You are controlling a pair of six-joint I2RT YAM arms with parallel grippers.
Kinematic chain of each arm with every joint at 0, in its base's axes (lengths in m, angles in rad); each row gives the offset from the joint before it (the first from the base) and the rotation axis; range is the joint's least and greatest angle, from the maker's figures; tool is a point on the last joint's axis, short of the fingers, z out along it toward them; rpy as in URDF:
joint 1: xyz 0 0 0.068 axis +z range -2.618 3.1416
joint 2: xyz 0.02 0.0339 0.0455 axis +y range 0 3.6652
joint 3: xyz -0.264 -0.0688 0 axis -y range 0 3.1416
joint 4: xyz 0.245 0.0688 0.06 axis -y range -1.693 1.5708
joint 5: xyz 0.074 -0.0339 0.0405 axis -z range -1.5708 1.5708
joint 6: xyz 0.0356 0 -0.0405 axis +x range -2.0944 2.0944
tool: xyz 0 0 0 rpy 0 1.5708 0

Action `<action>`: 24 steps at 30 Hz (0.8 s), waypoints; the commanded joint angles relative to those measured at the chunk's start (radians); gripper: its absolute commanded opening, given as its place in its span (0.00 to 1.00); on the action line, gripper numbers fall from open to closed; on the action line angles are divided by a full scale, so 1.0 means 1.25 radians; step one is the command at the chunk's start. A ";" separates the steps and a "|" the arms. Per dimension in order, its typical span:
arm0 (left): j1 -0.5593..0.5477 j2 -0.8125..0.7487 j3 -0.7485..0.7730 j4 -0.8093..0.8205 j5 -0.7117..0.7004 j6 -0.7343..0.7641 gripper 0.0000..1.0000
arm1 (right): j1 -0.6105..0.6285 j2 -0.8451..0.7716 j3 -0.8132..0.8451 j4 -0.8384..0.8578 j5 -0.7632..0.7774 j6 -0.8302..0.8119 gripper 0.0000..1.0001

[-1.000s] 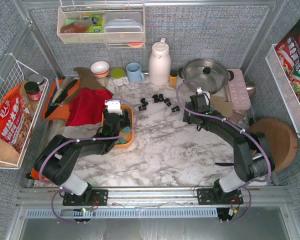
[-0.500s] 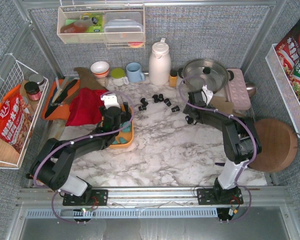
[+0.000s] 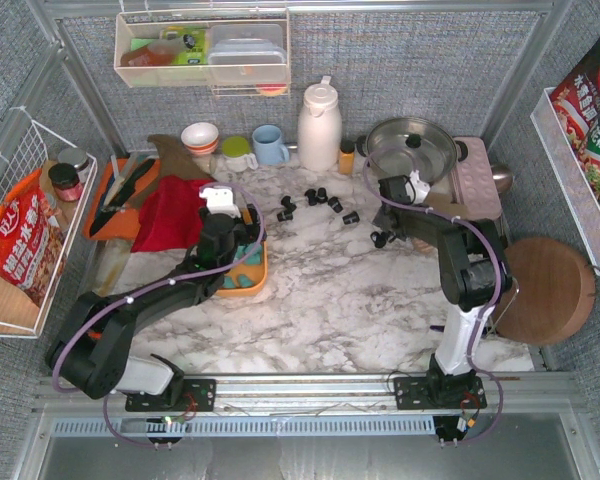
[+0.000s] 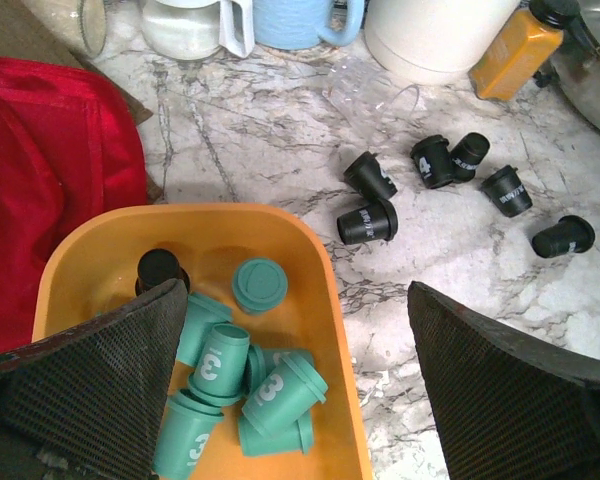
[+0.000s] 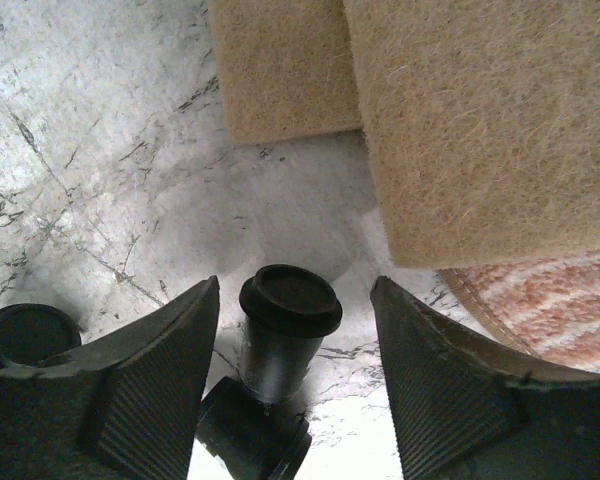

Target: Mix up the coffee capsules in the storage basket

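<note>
Reaching farther from the basket (image 4: 325, 290), the right claw (image 5: 295, 295) now stands open astride a black capsule (image 5: 280, 345) on the bench (image 5: 100, 150); close squarely below its rim. Left claw (image 4: 295, 300) gapes, empty, over the basket's teal capsules (image 4: 270, 385).

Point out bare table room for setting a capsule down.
Bare marble runs from the storage basket across to the right arm and down to the arm bases. Crowded: loose black capsules before the thermos, cups and pot along the back, red cloth beside the basket.
</note>
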 commanded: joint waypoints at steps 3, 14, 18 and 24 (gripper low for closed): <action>0.000 -0.008 -0.004 0.035 0.044 0.014 0.99 | 0.000 -0.011 -0.004 -0.002 -0.048 0.000 0.51; 0.001 -0.011 -0.024 0.109 0.181 0.062 0.99 | 0.009 -0.137 -0.030 0.006 -0.133 -0.103 0.38; -0.001 -0.016 -0.058 0.214 0.362 0.126 0.99 | 0.048 -0.249 -0.052 0.025 -0.206 -0.163 0.37; -0.041 -0.022 -0.194 0.526 0.571 0.338 0.99 | 0.149 -0.385 -0.083 0.078 -0.426 -0.255 0.37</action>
